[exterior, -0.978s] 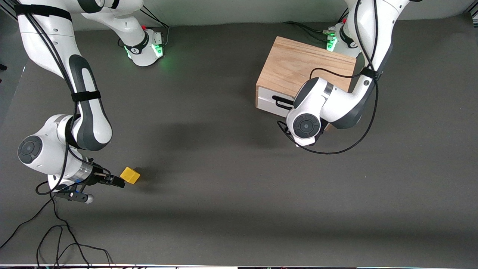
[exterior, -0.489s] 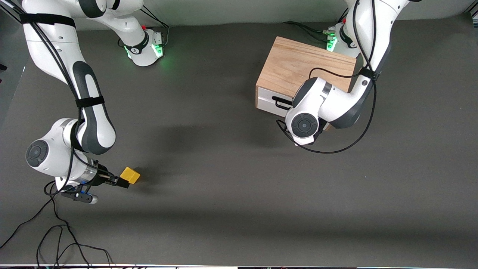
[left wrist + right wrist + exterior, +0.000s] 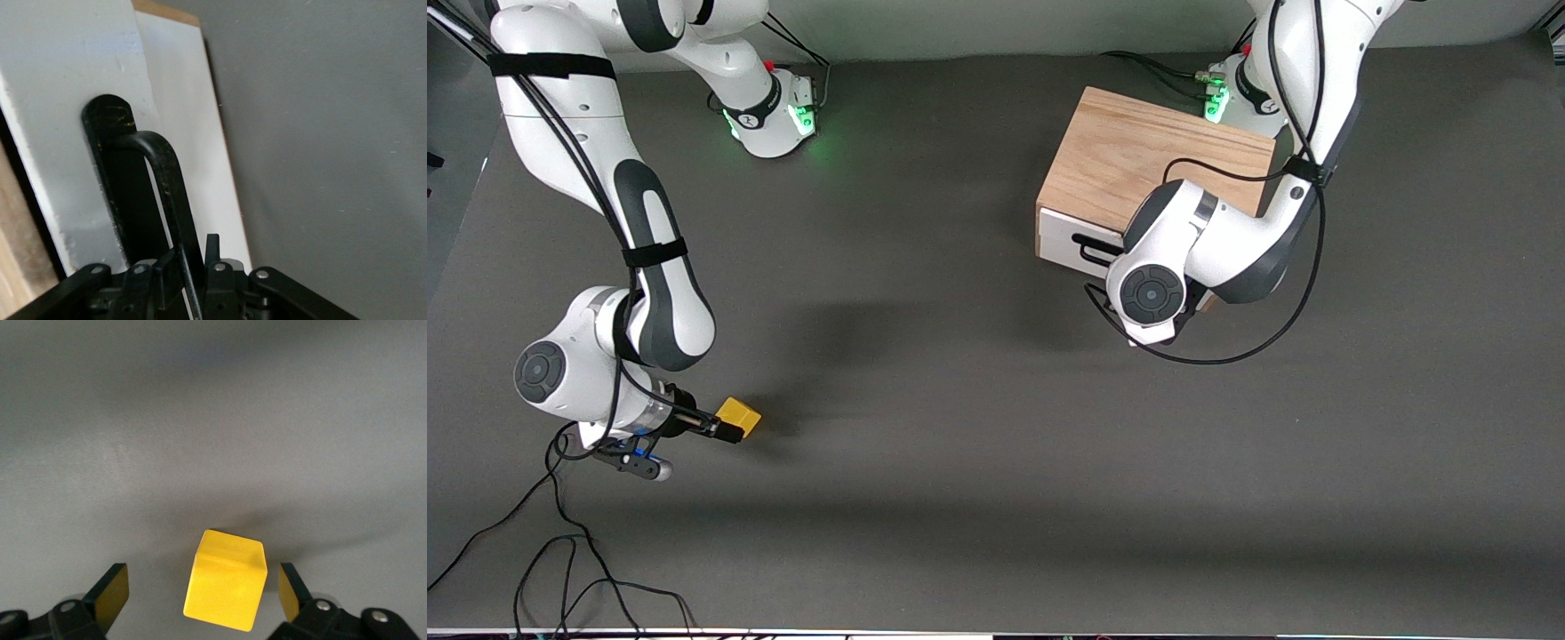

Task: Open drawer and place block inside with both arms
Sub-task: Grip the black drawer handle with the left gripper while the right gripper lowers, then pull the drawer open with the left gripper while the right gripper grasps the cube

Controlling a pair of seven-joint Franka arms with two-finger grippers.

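The yellow block (image 3: 740, 415) lies on the dark table near the right arm's end. My right gripper (image 3: 727, 432) is open with a finger on each side of the block (image 3: 227, 590), not touching it. The drawer (image 3: 1065, 238), white-fronted, sits in the oak box (image 3: 1147, 160). In the left wrist view my left gripper (image 3: 190, 257) is shut on the black wire handle (image 3: 170, 180) of the drawer front (image 3: 67, 80). A thin dark gap runs along the panel's edge. In the front view the left wrist hides that gripper.
Loose black cables (image 3: 560, 551) lie on the table near the front camera at the right arm's end. A cable loop (image 3: 1227, 356) hangs from the left arm in front of the box. The right arm's base (image 3: 769, 116) stands at the table's back edge.
My right arm has moved down toward the block, keeping its open fingers lined up with it. The left arm has barely shifted at the drawer handle.
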